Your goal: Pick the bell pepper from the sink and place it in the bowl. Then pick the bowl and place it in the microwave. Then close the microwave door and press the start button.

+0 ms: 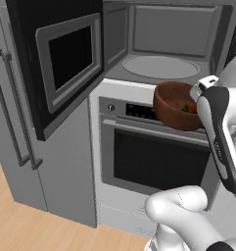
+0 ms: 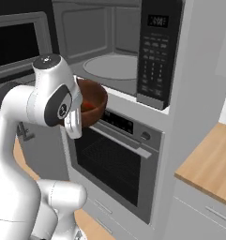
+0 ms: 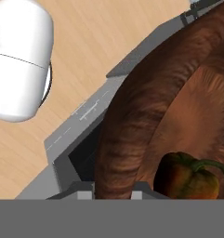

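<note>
Bowl on its way up to the microwave

The gripper [image 3: 112,189] is clamped on the rim of the bowl [image 1: 176,105], pepper [image 3: 187,176] already inside, held just below the open microwave [image 1: 161,44] (above the oven [image 1: 153,157]). Left, I'd say: set it on the turntable [image 1: 161,67], shut the door [image 1: 65,61], press start.

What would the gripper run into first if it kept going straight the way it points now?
The gripper is clamped on the bowl rim and points down. Past the rim, it would probably meet the oven front below, then the wood floor; depth is hard to judge.
</note>
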Robot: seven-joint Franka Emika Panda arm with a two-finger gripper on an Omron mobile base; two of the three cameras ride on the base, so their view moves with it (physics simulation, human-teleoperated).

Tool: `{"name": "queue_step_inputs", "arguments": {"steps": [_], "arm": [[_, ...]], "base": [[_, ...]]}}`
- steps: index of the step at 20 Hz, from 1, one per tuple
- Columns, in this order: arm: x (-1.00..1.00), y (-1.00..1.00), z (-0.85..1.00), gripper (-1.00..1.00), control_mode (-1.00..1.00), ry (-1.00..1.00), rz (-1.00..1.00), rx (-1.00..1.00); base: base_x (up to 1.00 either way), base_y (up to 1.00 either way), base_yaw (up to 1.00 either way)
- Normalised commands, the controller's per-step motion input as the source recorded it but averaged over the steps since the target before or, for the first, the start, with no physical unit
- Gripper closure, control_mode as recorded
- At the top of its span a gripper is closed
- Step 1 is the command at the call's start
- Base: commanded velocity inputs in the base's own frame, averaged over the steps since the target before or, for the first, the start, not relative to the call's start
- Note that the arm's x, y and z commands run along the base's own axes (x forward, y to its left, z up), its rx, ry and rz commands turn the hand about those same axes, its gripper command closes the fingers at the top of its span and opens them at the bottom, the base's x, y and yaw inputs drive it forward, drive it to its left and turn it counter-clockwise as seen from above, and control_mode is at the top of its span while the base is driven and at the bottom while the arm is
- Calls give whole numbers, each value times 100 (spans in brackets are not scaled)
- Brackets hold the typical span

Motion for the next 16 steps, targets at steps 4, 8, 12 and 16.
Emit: {"name": "queue_step_inputs", "arguments": {"steps": [4, 8, 12, 16], "arm": [[0, 0, 0, 100, 100, 0, 0, 0], [0, 0, 0, 100, 100, 0, 0, 0], [0, 0, 0, 100, 100, 0, 0, 0], [6, 0, 13, 100, -100, -7, 0, 0]], "base": [[49, 1, -9], [20, 0, -1], [9, 3, 0], [16, 2, 0]]}}
